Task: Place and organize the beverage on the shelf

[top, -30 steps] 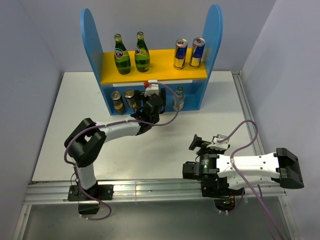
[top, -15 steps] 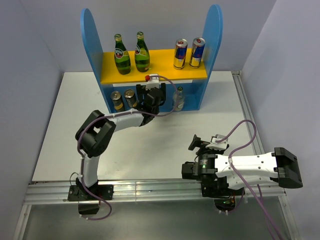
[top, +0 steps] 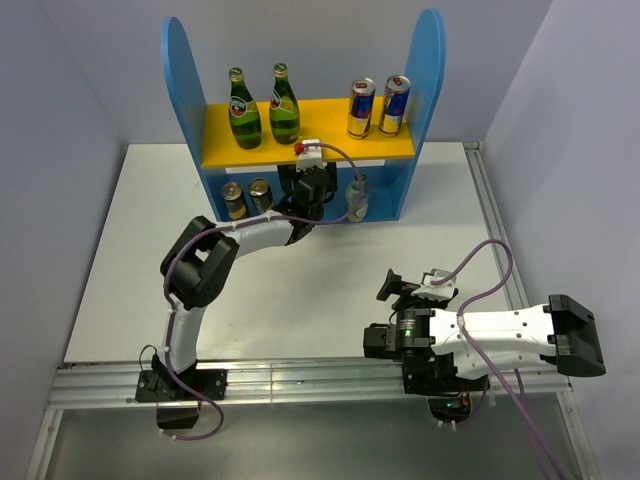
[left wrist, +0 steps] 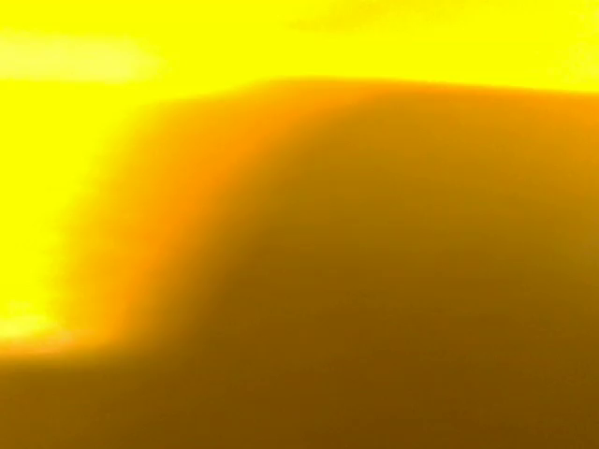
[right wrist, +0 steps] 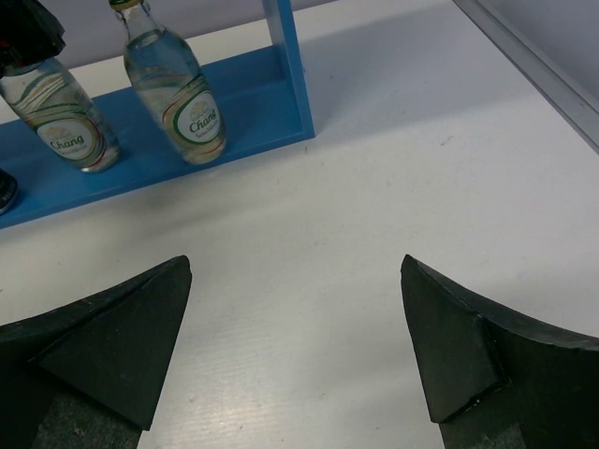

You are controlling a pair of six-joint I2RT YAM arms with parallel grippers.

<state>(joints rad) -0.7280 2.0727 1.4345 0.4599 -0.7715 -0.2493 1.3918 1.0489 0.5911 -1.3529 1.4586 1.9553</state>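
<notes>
The shelf [top: 181,80] has two green glass bottles [top: 244,112] on its yellow upper board. Two dark brown-gold cans [top: 247,198] stand at the lower level's left and a clear bottle [top: 357,198] at its right. My left gripper [top: 308,198] reaches into the lower level between them. In the right wrist view its black fingers [right wrist: 28,30] cover the neck of a second clear bottle [right wrist: 62,120], which rests on the blue base [right wrist: 243,110] beside the first clear bottle [right wrist: 180,94]. The left wrist view shows only yellow-orange blur. My right gripper [right wrist: 295,327] is open and empty over the table.
Two blue-and-silver cans [top: 377,106] stand at the right of the upper board. The right arm [top: 500,335] lies folded at the near right. Grey walls rise on the left, back and right, and a metal rail [top: 300,380] runs along the near edge.
My left arm has stretched forward, and its gripper has moved from in front of the shelf into the lower level, under the yellow board. The right arm has not moved.
</notes>
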